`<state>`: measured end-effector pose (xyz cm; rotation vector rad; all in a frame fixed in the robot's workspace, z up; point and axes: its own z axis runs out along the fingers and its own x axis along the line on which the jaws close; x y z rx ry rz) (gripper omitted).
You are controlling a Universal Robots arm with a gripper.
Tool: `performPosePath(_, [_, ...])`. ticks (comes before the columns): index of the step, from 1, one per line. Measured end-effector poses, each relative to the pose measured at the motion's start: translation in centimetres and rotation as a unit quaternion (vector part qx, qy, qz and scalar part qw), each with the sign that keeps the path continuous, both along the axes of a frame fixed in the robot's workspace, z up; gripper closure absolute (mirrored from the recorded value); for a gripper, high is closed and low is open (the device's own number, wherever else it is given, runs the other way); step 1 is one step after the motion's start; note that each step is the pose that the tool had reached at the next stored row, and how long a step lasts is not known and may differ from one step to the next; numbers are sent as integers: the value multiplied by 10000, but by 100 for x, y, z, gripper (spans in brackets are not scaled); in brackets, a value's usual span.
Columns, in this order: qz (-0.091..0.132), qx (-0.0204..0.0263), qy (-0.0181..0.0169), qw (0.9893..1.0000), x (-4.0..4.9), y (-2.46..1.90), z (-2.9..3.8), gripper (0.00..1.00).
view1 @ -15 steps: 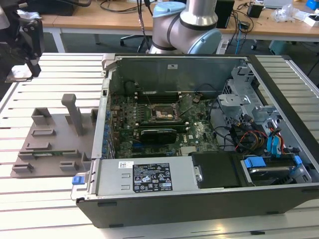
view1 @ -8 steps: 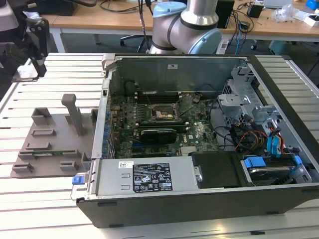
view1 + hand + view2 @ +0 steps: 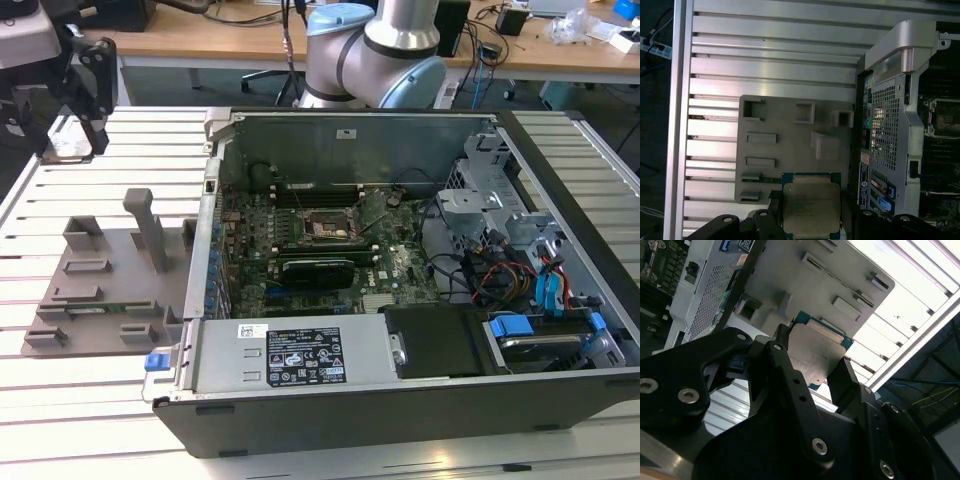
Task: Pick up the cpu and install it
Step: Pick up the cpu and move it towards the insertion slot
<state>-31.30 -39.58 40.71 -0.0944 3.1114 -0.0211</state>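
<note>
The cpu (image 3: 811, 207) is clamped between the fingers of the gripper (image 3: 811, 214). It is held in the air over one edge of the grey plate (image 3: 790, 135). The picking up is judged done. The putting in is not yet done: the socket (image 3: 325, 228) looks empty and is well apart. Open room is seen over the table (image 3: 765, 65). The wall of the case (image 3: 400, 415) stands between plate and socket.
</note>
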Motion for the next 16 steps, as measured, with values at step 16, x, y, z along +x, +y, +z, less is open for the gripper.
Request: performPosePath(16, [0, 0, 0, 10000, 309, 0, 0, 45])
